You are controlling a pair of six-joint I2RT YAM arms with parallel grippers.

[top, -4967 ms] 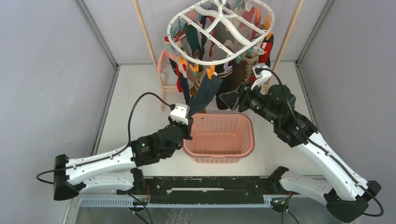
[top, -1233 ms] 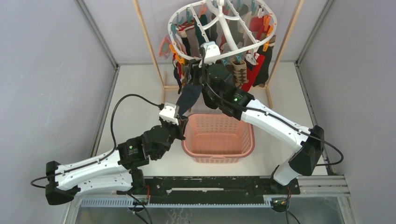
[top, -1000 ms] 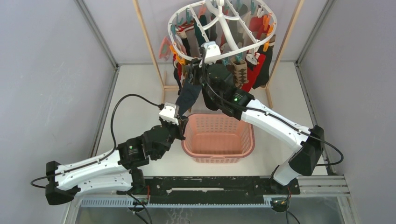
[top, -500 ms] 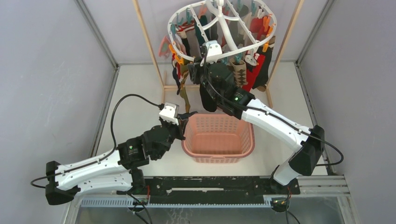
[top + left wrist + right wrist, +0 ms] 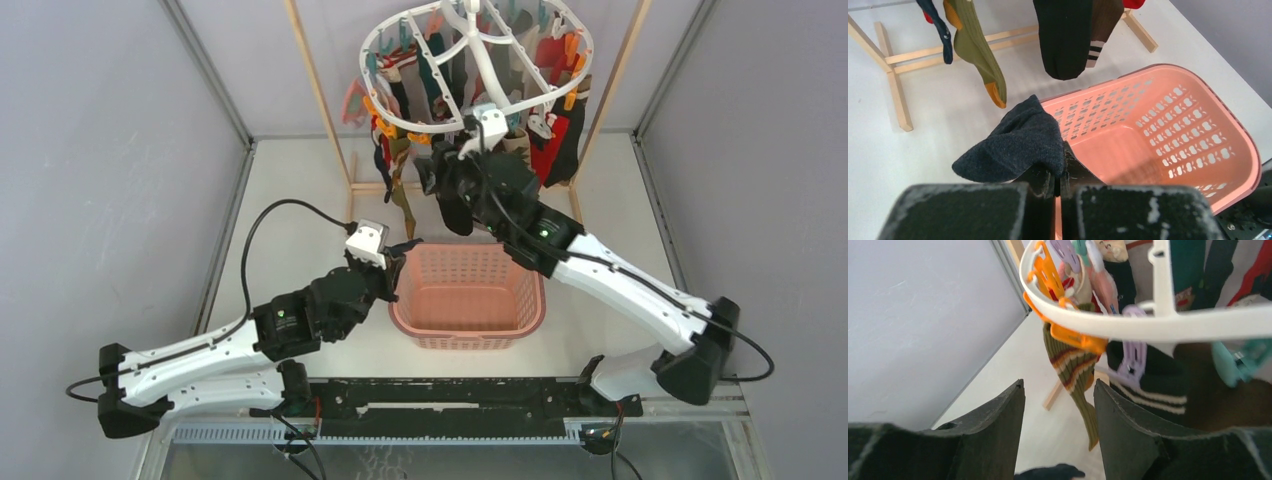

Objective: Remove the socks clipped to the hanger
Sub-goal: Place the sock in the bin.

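Note:
The white oval hanger point(image 5: 487, 80) hangs at the back, with several socks point(image 5: 550, 150) still clipped under it. My left gripper point(image 5: 400, 252) is shut on a navy sock point(image 5: 1013, 142), which is free of the hanger and sits bunched over the pink basket's far left corner. My right gripper point(image 5: 432, 180) is open and empty just below the hanger's front rim point(image 5: 1148, 325). In the right wrist view its fingers point(image 5: 998, 430) frame an olive striped sock point(image 5: 1075, 365) that hangs from an orange clip point(image 5: 1078, 340). A black sock point(image 5: 1063, 35) hangs over the basket.
The pink lattice basket point(image 5: 470, 335) stands on the table in front of the arms, and its inside point(image 5: 1158, 115) shows no socks. The wooden rail posts point(image 5: 318, 90) and their floor feet point(image 5: 893, 85) stand behind it. Grey walls close both sides.
The navy sock has come off its clip and dropped into a bunch at my left gripper. My right gripper has moved right along the hanger's front rim, away from that clip.

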